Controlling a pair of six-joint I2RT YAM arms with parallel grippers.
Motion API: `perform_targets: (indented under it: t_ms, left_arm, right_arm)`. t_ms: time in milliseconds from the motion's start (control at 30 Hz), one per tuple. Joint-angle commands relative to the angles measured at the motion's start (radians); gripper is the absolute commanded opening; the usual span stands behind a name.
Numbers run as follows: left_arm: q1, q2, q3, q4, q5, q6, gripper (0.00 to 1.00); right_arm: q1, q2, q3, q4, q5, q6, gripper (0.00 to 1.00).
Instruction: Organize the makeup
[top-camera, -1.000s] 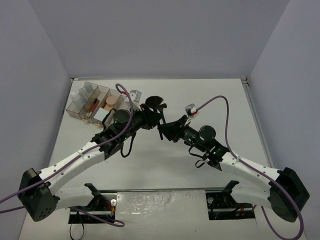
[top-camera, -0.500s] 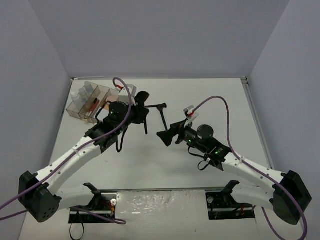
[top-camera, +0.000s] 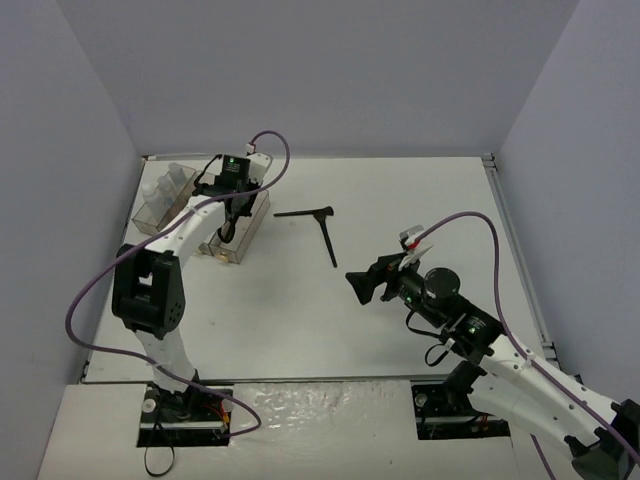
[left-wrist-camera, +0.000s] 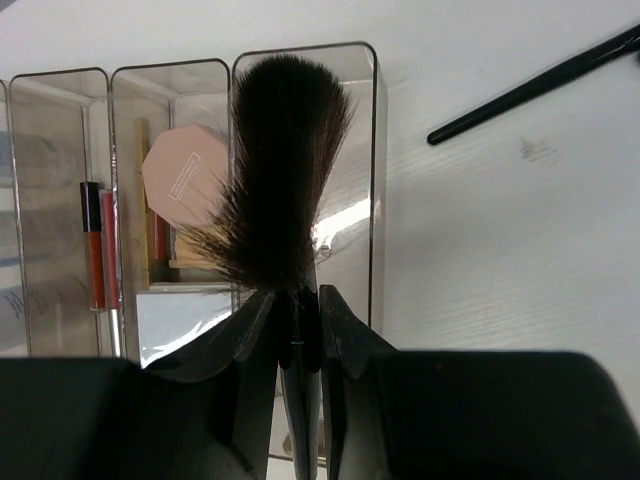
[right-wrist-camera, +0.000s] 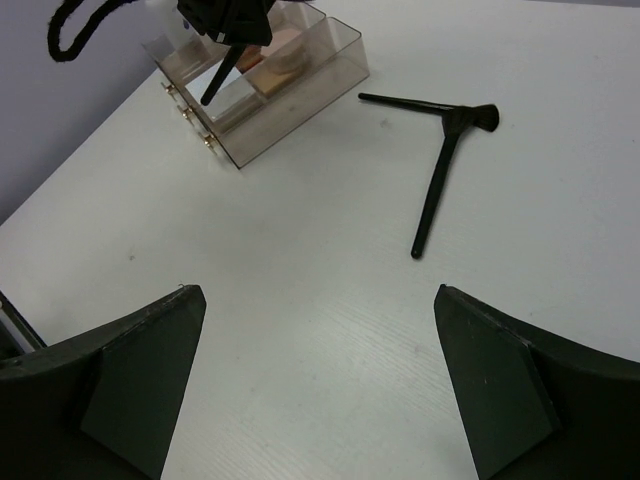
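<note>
Bristles of the fluffy brush (left-wrist-camera: 285, 170) spread soft and loose beyond the left gripper (left-wrist-camera: 298, 305), whose two fingers are clamped on the thin black handle just below the hair. The brush looks very light. Its handle seems stiff and smooth, so it could twist or slip in so narrow a pinch, while the hair would bend and splay if pressed against a wall. The handle close to the head is judged the sound place to hold it. In the left wrist view the brush sits over the rightmost compartment of the clear organizer (left-wrist-camera: 374, 180), with a pink compact (left-wrist-camera: 185, 180) and red pencils (left-wrist-camera: 98, 245) lying in the compartments to its left. The right gripper (right-wrist-camera: 320, 380) hovers above the table (right-wrist-camera: 300, 260) with its fingers wide apart and nothing between them. Ahead of it, well apart, lie two black brushes (right-wrist-camera: 435, 195), meeting at one end in an angle. Both look slim, light and rigid and lie flat, so a pinch across the mid-handle would likely suit them
</note>
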Motion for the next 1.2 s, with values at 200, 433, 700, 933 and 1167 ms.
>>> perform_targets:
  t_ms: [200,433,700,933,1167]
  left_arm:
    - [0.007,0.046,0.088,-0.031,-0.058,0.078,0.49]
    - [0.000,-0.022,0.041,0.021,-0.076,-0.039,0.70]
    - [-0.183,-0.107,-0.021,0.140,-0.101,-0.366,0.72]
    - [-0.369,0.068,0.087,0.196,-0.216,-0.544,0.74]
    - [-0.423,0.304,0.221,0.194,-0.216,-0.609,0.74]
  right_arm:
    - [-0.008,-0.081,-0.012,-0.043,0.089,-0.048,0.99]
    - [-0.009,-0.073,-0.003,-0.051,0.067,-0.041,0.99]
    - [-0.009,-0.143,0.014,-0.103,0.084,-0.040,0.99]
    - [-0.009,-0.193,0.055,-0.191,0.091,-0.041,0.99]
    - [-0.008,-0.274,0.070,-0.269,0.070,-0.031,0.99]
